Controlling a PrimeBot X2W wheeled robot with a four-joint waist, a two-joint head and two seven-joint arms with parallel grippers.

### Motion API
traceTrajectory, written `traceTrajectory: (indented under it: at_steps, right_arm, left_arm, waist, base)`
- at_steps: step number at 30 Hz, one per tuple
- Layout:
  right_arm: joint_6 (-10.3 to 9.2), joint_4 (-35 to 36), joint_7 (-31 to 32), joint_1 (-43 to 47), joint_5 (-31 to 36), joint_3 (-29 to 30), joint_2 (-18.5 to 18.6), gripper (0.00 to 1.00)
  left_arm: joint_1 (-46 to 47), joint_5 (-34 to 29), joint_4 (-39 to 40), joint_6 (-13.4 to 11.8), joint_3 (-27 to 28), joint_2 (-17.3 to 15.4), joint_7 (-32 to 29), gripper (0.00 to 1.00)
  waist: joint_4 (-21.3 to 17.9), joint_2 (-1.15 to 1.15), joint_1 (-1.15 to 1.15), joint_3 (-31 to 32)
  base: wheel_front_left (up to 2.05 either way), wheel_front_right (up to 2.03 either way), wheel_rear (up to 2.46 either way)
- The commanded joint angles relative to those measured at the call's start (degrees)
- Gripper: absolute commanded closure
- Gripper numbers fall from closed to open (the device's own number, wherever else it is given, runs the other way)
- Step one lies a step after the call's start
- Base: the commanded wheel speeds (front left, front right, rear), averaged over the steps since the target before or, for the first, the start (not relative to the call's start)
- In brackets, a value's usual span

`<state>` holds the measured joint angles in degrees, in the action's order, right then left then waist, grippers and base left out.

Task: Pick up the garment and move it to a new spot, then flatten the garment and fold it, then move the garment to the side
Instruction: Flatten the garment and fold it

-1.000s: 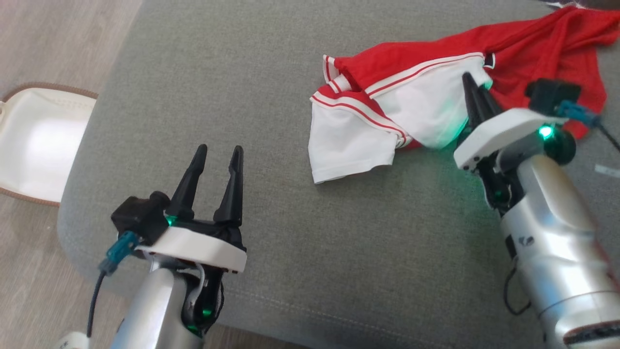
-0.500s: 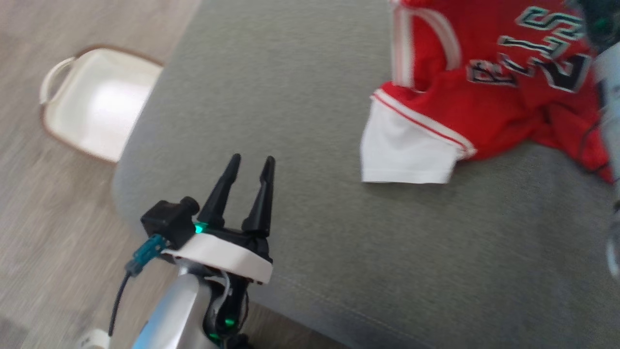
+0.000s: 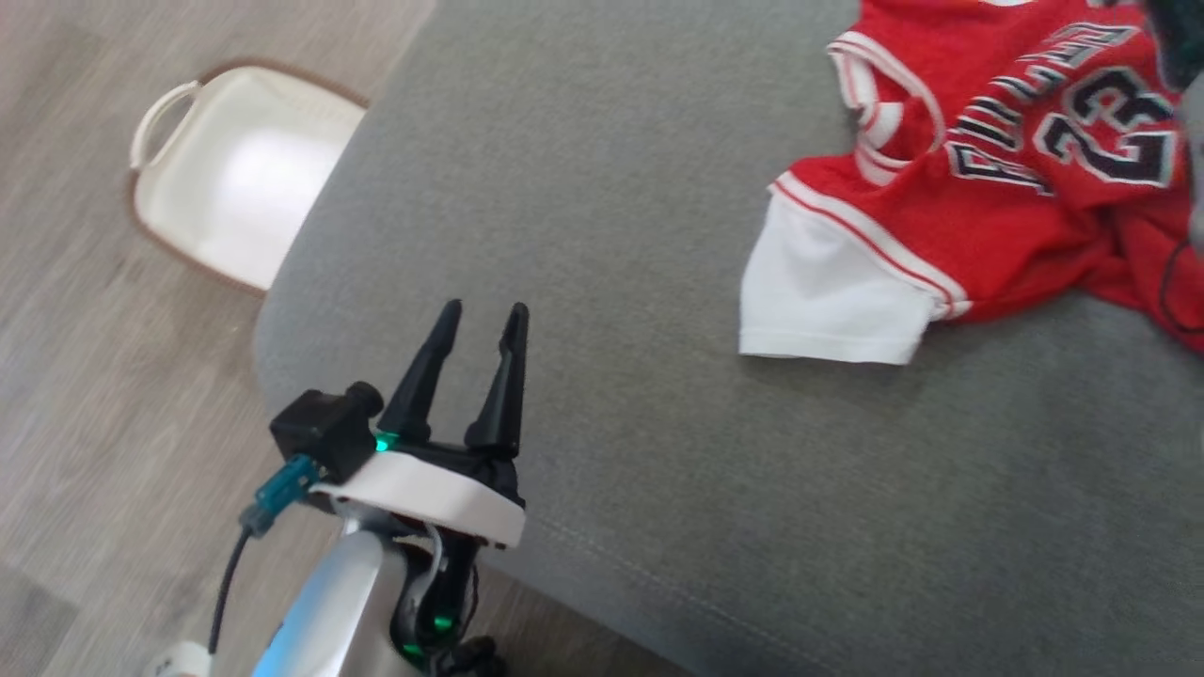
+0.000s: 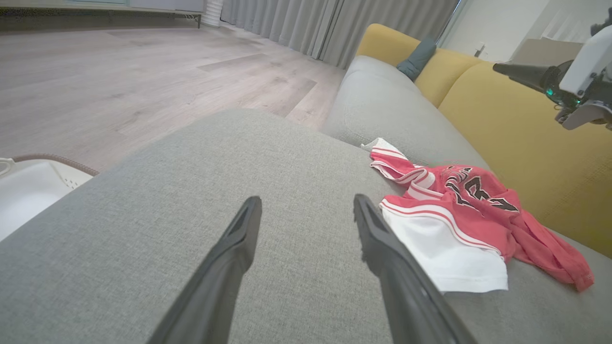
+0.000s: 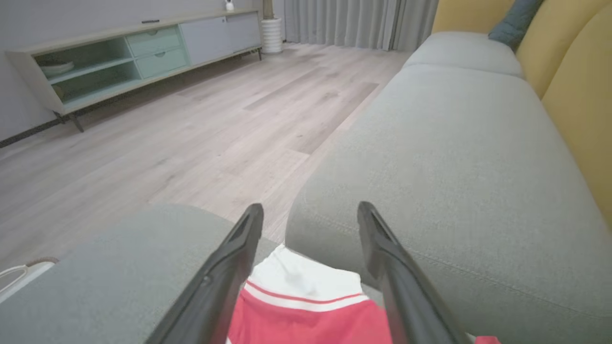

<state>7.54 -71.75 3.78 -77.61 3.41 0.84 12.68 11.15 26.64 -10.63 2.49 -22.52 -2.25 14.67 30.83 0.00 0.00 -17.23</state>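
The garment (image 3: 988, 235) is a red jersey with white sleeves and black lettering, lying crumpled on the grey sofa seat (image 3: 658, 235) at the right. My left gripper (image 3: 485, 307) is open and empty near the seat's front left corner, well left of the garment (image 4: 459, 205). In the right wrist view my right gripper (image 5: 311, 206) is open, hovering above a white sleeve and the red cloth of the garment (image 5: 306, 306) with nothing between its fingers. The left wrist view shows the right gripper (image 4: 507, 70) raised in the air before the backrest.
A white basket with a brown rim (image 3: 235, 179) stands on the wooden floor left of the sofa. A yellow backrest (image 4: 516, 119) with a teal cushion (image 4: 418, 57) runs behind the seat. A low sideboard (image 5: 119, 52) stands across the room.
The head camera has swung, shifting the whole picture. My right gripper, shut at the garment a second ago, has opened and risen. The garment now lies with its lettering up. The left gripper has stayed open.
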Motion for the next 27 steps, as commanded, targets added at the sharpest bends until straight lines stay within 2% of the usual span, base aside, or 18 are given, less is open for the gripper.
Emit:
traceTrajectory:
  at_steps: [1, 4, 10, 11, 16, 19, 20, 21, 27]
  right_arm:
    - [-0.05, 1.71, -1.64, 0.19, 0.63, 0.13, -1.89, 0.00]
    - [-0.05, 1.58, -5.68, 2.29, 0.78, 0.51, -3.17, 0.00]
    - [-0.05, 1.49, -14.73, 8.89, -0.71, -2.79, -5.99, 0.00]
    - [-0.05, 1.49, -14.73, 8.89, -0.71, -2.79, -5.99, 0.00]
    - [-0.05, 4.05, -18.03, 15.45, -4.86, -5.42, -7.62, 0.00]
    - [-0.05, 8.15, -18.59, 20.09, -7.80, -7.13, -8.10, 0.00]
    - [-0.05, 11.98, -18.71, 23.68, -9.00, -8.54, -7.89, 0.00]
    - [-0.05, 11.98, -18.71, 23.68, -9.00, -8.54, -7.89, 0.00]
    - [-0.05, 28.88, -18.76, 37.64, -11.75, -7.73, -6.55, 0.00]
  left_arm:
    - [1.81, -0.70, 1.70, -0.10, 2.63, -0.63, 0.33, 0.00]
    - [1.91, -1.90, 1.95, 0.01, 3.93, -0.63, 0.33, 0.00]
    - [1.13, -4.73, 1.89, 0.64, 6.68, -0.63, 0.33, 0.00]
    - [1.13, -4.73, 1.89, 0.64, 6.68, -0.63, 0.33, 0.00]
    - [0.52, -5.98, 2.12, 0.99, 8.83, -0.63, 0.33, 0.00]
    - [0.05, -6.18, 2.34, 1.08, 9.93, -0.63, 0.33, 0.00]
    - [-0.30, -6.56, 2.31, 1.21, 10.53, -0.63, 0.33, 0.00]
    - [-0.30, -6.56, 2.31, 1.21, 10.53, -0.63, 0.33, 0.00]
    - [-0.80, -7.26, 2.33, 1.28, 12.17, -0.63, 0.33, 0.00]
  waist:
    - [-2.07, 0.00, 0.00, 1.46]
    - [-5.08, 0.00, 0.00, 3.08]
    - [-12.32, 0.00, 0.00, 6.80]
    - [-12.32, 0.00, 0.00, 6.80]
    - [-18.19, 0.00, 0.00, 9.39]
    - [-21.52, 0.00, 0.00, 10.62]
    - [-23.40, 0.00, 0.00, 11.22]
    - [-23.40, 0.00, 0.00, 11.22]
    - [-27.14, 0.00, 0.00, 12.02]
  base:
    - [0.00, 0.00, 0.00]
    - [0.00, 0.00, 0.00]
    - [0.00, 0.00, 0.00]
    - [0.00, 0.00, 0.00]
    - [0.00, 0.00, 0.00]
    - [0.00, 0.00, 0.00]
    - [0.00, 0.00, 0.00]
    - [0.00, 0.00, 0.00]
    - [0.00, 0.00, 0.00]
